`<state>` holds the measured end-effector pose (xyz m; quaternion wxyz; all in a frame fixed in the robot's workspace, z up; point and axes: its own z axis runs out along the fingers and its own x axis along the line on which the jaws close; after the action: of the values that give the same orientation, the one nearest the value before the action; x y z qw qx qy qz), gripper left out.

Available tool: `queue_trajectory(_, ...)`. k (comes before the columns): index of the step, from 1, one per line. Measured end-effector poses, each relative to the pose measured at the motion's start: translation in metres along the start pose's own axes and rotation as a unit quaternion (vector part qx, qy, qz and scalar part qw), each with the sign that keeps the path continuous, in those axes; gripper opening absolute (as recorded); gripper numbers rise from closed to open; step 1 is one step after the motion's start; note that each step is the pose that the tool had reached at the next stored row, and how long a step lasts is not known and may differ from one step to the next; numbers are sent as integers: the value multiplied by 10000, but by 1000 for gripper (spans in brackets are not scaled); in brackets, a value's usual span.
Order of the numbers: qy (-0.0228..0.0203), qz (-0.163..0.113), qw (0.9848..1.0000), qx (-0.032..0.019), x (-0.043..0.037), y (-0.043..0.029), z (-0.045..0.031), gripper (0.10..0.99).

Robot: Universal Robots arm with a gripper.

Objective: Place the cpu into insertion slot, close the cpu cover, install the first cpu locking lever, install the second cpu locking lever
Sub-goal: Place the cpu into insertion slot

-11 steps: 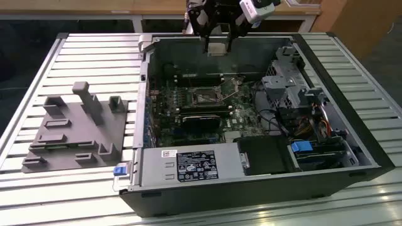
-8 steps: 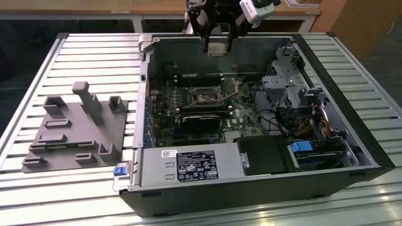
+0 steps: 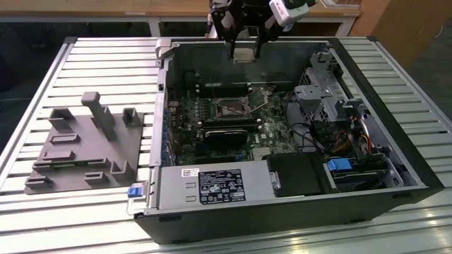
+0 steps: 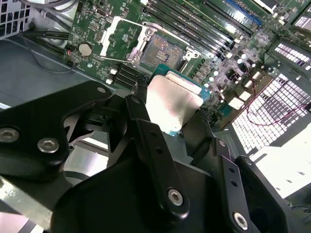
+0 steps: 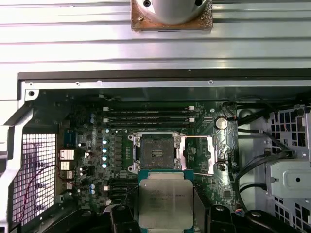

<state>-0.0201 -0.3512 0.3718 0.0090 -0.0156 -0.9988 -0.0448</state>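
CPU [image 3: 244,55] sat clamped between the two black fingers of my gripper [image 3: 244,52]. They gripped it by opposite edges and held it in the air above the open computer case [image 3: 282,217], well clear of everything inside. In the second wrist view I saw one finger [image 4: 141,109] pressed against the chip's side, with the silvery metal top between the fingers. In the first wrist view that top faced the camera.

Below the gripper and a little ahead of the fingertips lay the insertion slot [image 5: 156,152], a dark square socket edged in thin silver with its contact field exposed. The cover [image 5: 201,154] was swung open and lay back just beside the slot, its square window showing the green board [image 5: 82,145] beneath. Beyond the slot, farther from the gripper, ran the long black memory slots [image 5: 148,116].

Farther out, the case rested on a slatted metal table [image 3: 84,58]. A grey plastic fixture [image 3: 84,153] stood on that table, well apart from the gripper, toward the exterior view's left.
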Motion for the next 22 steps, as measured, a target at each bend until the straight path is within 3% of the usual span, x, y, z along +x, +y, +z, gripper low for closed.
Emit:
queue_trajectory(16, -13, 141, 9999, -3, 2, 0, 0, 537)
queue_trajectory(22, -39, 435, 9990, -8, 2, 0, 1, 537)
